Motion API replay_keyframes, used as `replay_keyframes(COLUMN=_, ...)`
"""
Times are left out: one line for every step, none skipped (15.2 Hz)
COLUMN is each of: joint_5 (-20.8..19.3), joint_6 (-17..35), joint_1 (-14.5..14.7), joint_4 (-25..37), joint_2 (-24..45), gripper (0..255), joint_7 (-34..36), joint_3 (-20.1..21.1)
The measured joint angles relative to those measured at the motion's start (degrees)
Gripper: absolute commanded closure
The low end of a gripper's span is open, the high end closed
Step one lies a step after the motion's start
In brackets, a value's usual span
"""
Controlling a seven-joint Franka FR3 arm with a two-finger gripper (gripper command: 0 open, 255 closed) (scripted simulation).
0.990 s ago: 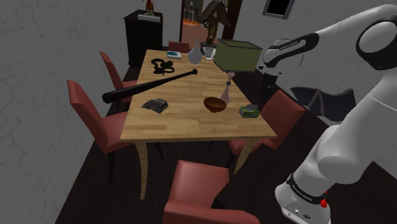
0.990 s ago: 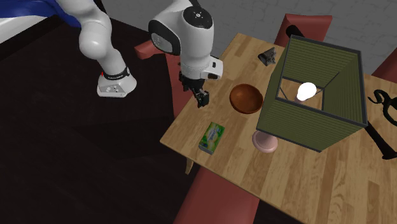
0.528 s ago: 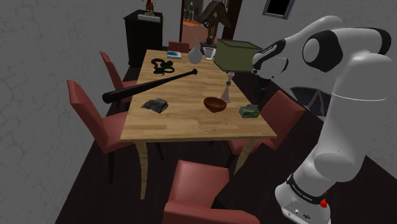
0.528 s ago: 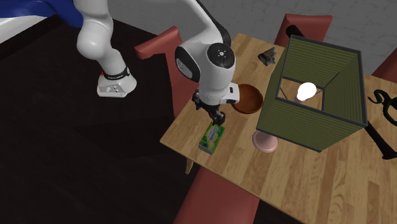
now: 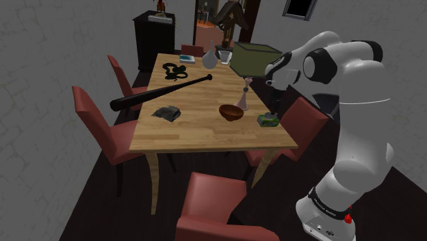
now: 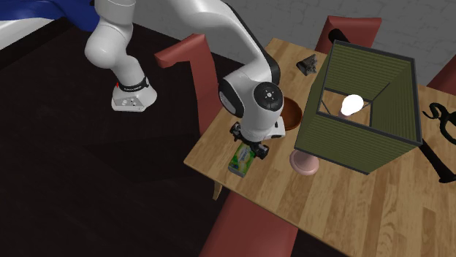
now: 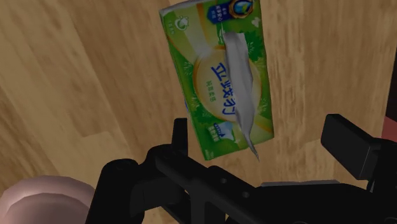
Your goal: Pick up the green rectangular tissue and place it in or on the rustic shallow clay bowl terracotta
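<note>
Claw point(image 6: 253, 150) low over the green tissue pack point(image 6: 240, 162) at the table point(image 6: 343, 212) edge, brown bowl point(image 6: 295, 117) just beyond.

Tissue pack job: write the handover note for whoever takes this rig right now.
Gripper: open, poised just above the green tissue pack, fingers apart and not clasping it.
Tissue pack: lying flat on the wooden table, near the edge on the arm's side.
Bowl: the reddish-brown bowl stands on the table close to the pack, beside the lamp's pink base.
Done: gripper lined up over the pack.
Left: lower, close on the pack, lift, carry it to the bowl, release. Watch the lamp, probably tight on the way over.
</note>
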Motion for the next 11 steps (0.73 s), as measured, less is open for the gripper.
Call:
replay_keyframes(joint_5=0.3, joint_6=0.5, joint_1=-0.1, joint_4=-0.2, joint_2=0.4, gripper=0, joint_7=-0.2, joint_3=0.2)
replay_keyframes(joint_5=0.6, joint_6=1.3, joint_1=0.0, joint_4=-0.8, joint_2=0.5, gripper=0, joint_7=-0.3, joint_3=0.4)
replay_keyframes(joint_5=0.8, joint_6=1.7, joint_1=-0.1, joint_4=-1.0, joint_2=0.9, gripper=0, joint_7=-0.5, joint_3=0.6)
replay_keyframes(joint_5=1.0, joint_6=2.2, joint_1=-0.2, joint_4=-1.3, joint_2=1.1, gripper=0, joint_7=-0.7, joint_3=0.7)
replay_keyframes(joint_5=1.2, joint_6=2.4, joint_1=-0.3, joint_4=-1.3, joint_2=1.4, gripper=0, joint_7=-0.8, joint_3=0.8)
replay_keyframes(joint_5=1.3, joint_6=2.5, joint_1=-0.3, joint_4=-1.3, joint_2=1.5, gripper=0, joint_7=-0.9, joint_3=0.9)
replay_keyframes(joint_5=1.4, joint_6=2.6, joint_1=-0.4, joint_4=-1.2, joint_2=1.6, gripper=0, joint_7=-0.9, joint_3=1.0)
replay_keyframes(joint_5=1.4, joint_6=2.6, joint_1=-0.4, joint_4=-1.2, joint_2=1.7, gripper=0, joint_7=-0.9, joint_3=1.0)
replay_keyframes(joint_5=1.4, joint_6=2.6, joint_1=-0.4, joint_4=-1.2, joint_2=1.7, gripper=0, joint_7=-0.9, joint_3=1.0)
replay_keyframes(joint_5=1.4, joint_6=2.6, joint_1=-0.4, joint_4=-1.2, joint_2=1.7, gripper=0, joint_7=-0.9, joint_3=1.0)
replay_keyframes(joint_5=1.4, joint_6=2.6, joint_1=-0.4, joint_4=-1.2, joint_2=1.7, gripper=255, joint_7=-0.9, joint_3=1.0)
